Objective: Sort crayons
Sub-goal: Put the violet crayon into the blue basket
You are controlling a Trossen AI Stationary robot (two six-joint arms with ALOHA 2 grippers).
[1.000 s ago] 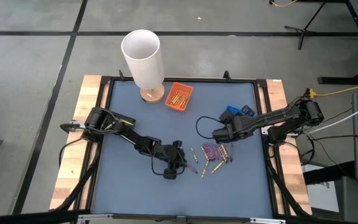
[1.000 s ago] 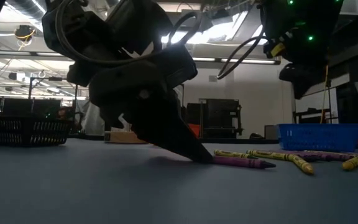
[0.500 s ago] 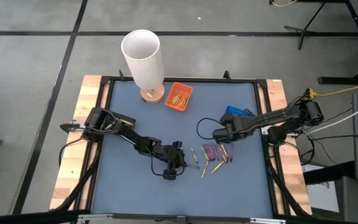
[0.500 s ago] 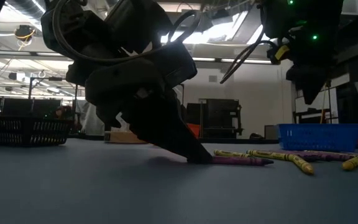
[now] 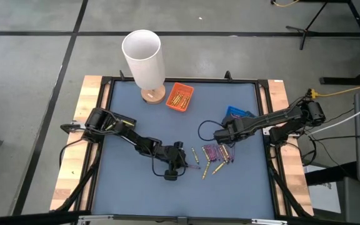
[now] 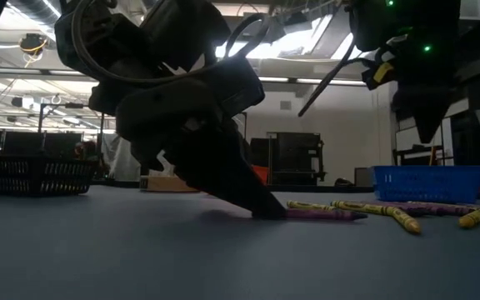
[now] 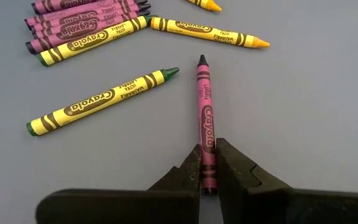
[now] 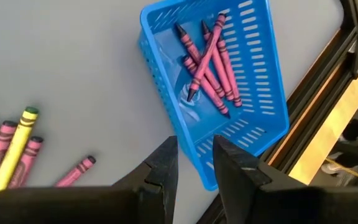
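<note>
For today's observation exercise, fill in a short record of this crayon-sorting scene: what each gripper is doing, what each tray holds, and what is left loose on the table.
left gripper: shut on a purple crayon lying on the table
right gripper: open, empty, over the blue tray
blue tray: several purple crayons
orange tray: yellow crayons
loose crayons: yellow and purple, mixed, between the two grippers
white cylinder: stands beside the orange tray

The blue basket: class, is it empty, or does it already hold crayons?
Not empty. The right wrist view shows the blue basket holding several purple crayons lying crossed on its floor; no yellow ones show inside.
</note>
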